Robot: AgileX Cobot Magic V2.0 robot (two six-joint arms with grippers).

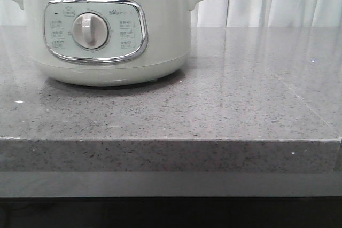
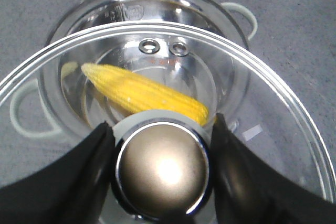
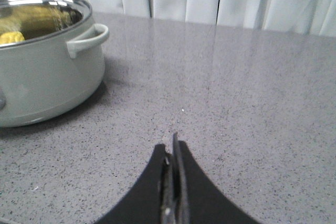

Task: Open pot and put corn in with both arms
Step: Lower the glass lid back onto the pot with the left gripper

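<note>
One bright yellow corn cob [image 2: 144, 94] lying inside the pale grey-green steel-lined electric pot [image 2: 147, 40] | you lower the round glass lid [image 2: 168, 103] level, centred on the rim | left gripper [image 2: 161, 145] above the pot, clamped on the lid's metal knob [image 2: 163, 169] | right gripper [image 3: 172, 153] closed, empty, low over the grey speckled countertop [image 3: 236, 103]

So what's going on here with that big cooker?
A two-armed robot is loading a pot on a grey stone counter. The corn already lies inside the pot's shiny steel bowl. The left end effector grips the knob of the glass lid, holding it above the open pot, so you see the cob through the glass. The right end effector is shut, holds nothing, and sits over bare counter beside the pot.
</note>
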